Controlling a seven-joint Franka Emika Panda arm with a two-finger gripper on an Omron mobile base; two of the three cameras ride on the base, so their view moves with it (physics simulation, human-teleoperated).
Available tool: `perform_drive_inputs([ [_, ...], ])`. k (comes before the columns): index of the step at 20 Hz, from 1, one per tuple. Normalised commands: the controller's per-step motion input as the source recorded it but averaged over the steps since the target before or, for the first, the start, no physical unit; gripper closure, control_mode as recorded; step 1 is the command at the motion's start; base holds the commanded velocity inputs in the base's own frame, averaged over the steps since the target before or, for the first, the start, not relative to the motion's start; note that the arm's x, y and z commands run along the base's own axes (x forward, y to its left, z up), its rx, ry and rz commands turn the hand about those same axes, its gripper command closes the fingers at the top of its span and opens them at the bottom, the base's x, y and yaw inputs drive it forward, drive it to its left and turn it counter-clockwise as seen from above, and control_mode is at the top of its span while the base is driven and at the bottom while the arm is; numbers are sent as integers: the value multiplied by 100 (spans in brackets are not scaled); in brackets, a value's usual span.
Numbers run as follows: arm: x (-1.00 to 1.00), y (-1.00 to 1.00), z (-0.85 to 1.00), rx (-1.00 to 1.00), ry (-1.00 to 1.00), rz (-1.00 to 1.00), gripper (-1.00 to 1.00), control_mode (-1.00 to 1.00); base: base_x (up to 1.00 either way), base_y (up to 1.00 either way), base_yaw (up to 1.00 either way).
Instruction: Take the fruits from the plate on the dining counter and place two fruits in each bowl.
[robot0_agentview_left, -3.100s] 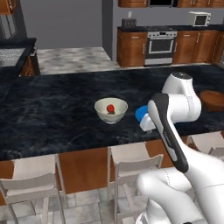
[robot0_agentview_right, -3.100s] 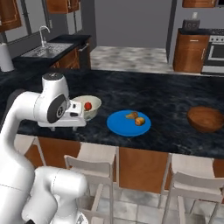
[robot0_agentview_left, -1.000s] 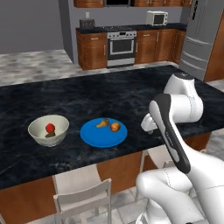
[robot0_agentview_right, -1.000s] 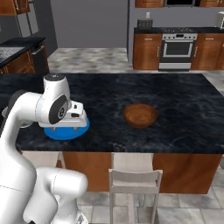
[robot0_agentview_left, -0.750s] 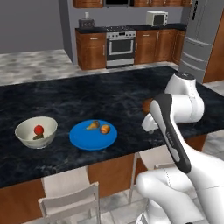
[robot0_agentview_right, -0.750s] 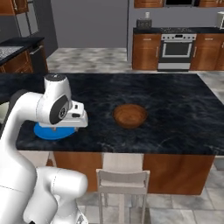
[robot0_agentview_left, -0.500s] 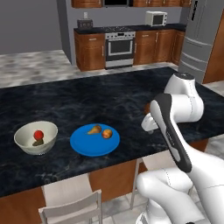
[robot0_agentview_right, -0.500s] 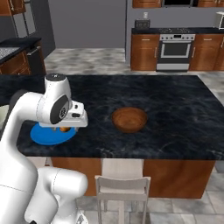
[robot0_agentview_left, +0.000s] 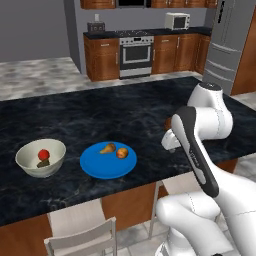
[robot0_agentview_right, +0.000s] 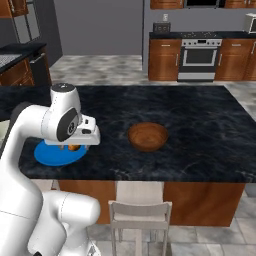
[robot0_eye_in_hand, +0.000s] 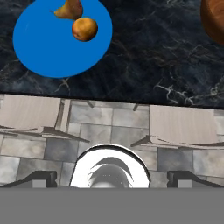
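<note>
Base travel was the only real change: both base views had slid sideways along the long black marble dining counter (robot0_agentview_left: 125, 115) over the last few seconds and had all but settled in the last half second, while nothing on the counter itself had moved. My gripper (robot0_eye_in_hand: 112, 178) had its fingers spread wide with nothing between them, and it hung off the near edge of the counter, over pale chair seats (robot0_eye_in_hand: 183, 124) and the tiled floor.

The flat bright blue plate (robot0_eye_in_hand: 48, 48) lay ahead of my fingers and off to one side, with the tan pear-shaped fruit (robot0_eye_in_hand: 70, 9) and the round orange fruit (robot0_eye_in_hand: 85, 29) touching each other on it. A brown wooden bowl (robot0_eye_in_hand: 214, 17) sat ahead on the other side, apart from the plate.

Beyond the plate from my hand, the cream-white deep ceramic bowl (robot0_agentview_left: 30, 167) held the round red fruit (robot0_agentview_left: 44, 154) and the dark green fruit (robot0_agentview_left: 43, 163).

I judged that bowl filled with its two, so half the task looked finished. The drive had put the plate and the wooden bowl within my reach; the pear and the orange remained.
</note>
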Motion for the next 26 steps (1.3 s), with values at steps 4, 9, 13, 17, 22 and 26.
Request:
perform_drive_inputs([
  [4,0,0,0,0,0,0,-100,100,0,0,0],
  [9,31,5,0,0,0,0,-100,-100,0,0,0],
  [13,100,47,0,0,0,4,-100,-100,0,0,0],
  [17,100,89,-4,0,0,2,-100,-100,0,0,0],
  [22,100,74,-9,0,0,0,-100,-100,0,0,0],
  [26,97,41,-46,0,-7,-1,-100,-100,0,0,0],
])
